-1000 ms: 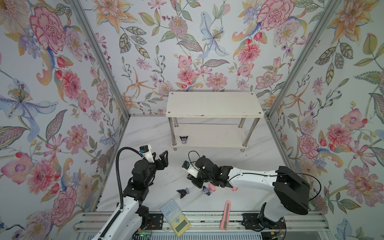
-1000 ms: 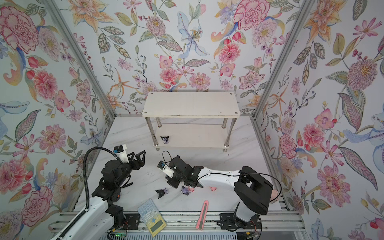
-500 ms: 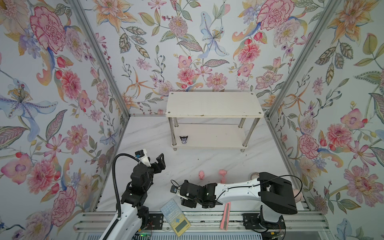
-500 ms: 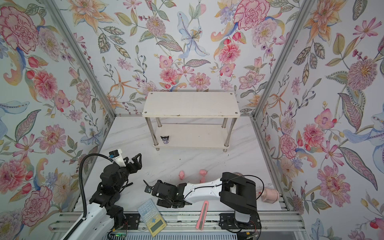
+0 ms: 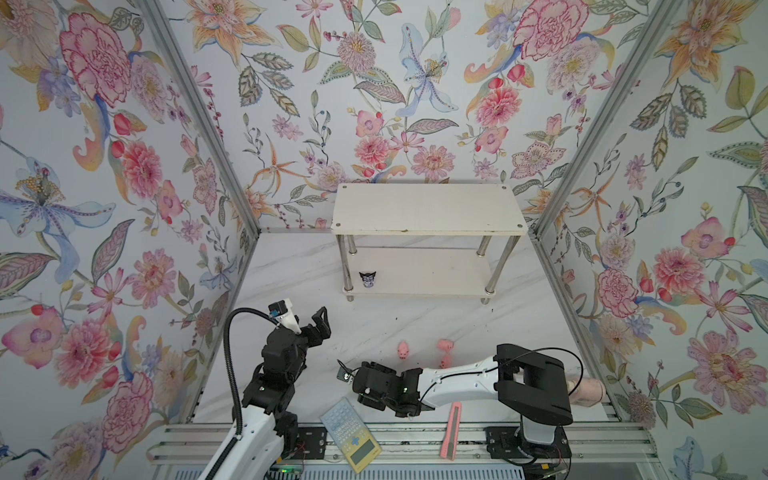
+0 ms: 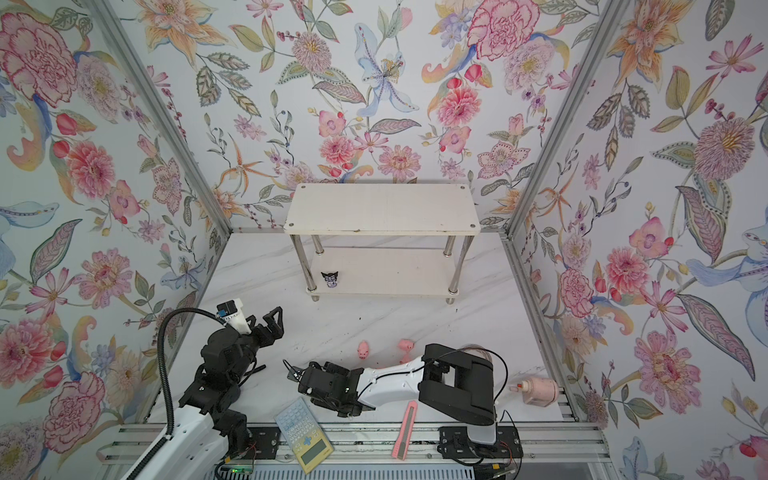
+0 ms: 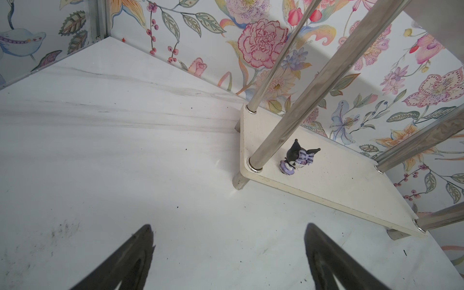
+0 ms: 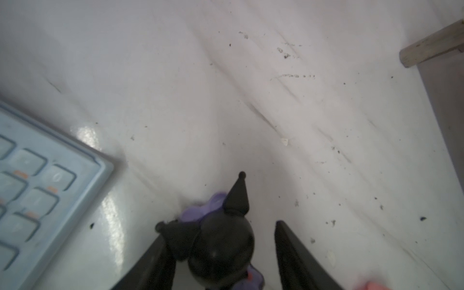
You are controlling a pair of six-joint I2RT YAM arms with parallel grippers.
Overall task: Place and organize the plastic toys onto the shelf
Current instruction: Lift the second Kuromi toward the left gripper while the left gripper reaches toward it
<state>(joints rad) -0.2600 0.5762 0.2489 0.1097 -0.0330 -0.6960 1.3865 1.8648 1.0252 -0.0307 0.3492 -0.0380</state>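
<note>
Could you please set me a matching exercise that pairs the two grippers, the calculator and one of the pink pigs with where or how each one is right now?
Things:
1. left gripper
2. right gripper
3. calculator
4. pig figure

Places or states:
A. at the front edge of the table, partly over the rail
B. fingers wide apart, nothing between them
C. on the table, farther back than the right forearm
D. fingers on either side of a black-and-purple figurine

Pairs: 1-B, 2-D, 3-A, 4-C.
</note>
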